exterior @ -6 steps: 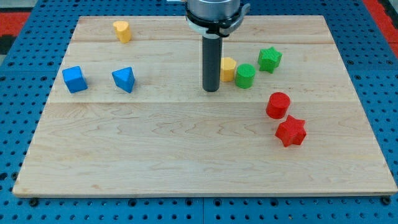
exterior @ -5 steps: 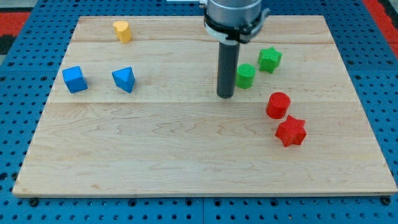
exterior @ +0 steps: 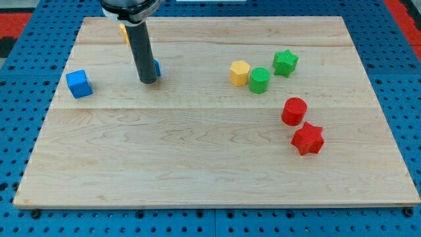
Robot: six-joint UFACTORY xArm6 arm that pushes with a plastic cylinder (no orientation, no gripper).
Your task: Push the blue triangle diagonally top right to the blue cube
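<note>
Camera view, the only one on hand, looks down across a pale wooden board (exterior: 210, 164) lying on a blue pegboard surface (exterior: 20, 131). From the view's top a dark rod comes down on the board's left part, and my tip (exterior: 147, 81) rests on the wood there. No claw sits on this arm, so nothing is apart, together or clamped — only the rod's end meets the table.

Just beside the rod on its right edge a sliver of blue shows: the blue triangle (exterior: 157, 68), mostly hidden behind the rod, so its shape cannot be made out here. My tip is right against it or very close; the rod covers the contact. The blue cube (exterior: 78, 83) sits well apart to the view's left of my tip, near the board's left edge, slightly lower in the view than the blue sliver.

Behind the rod near the view's top, a bit of a yellow block (exterior: 123, 29) peeks out on the rod's left side — too little to tell its shape.

On the view's right a yellow hexagonal block (exterior: 239, 72) touches a green cylinder (exterior: 259, 80), with a green star (exterior: 285, 62) just up-right of them. Lower right, a red cylinder (exterior: 294, 111) sits just above a red star (exterior: 307, 138).
</note>
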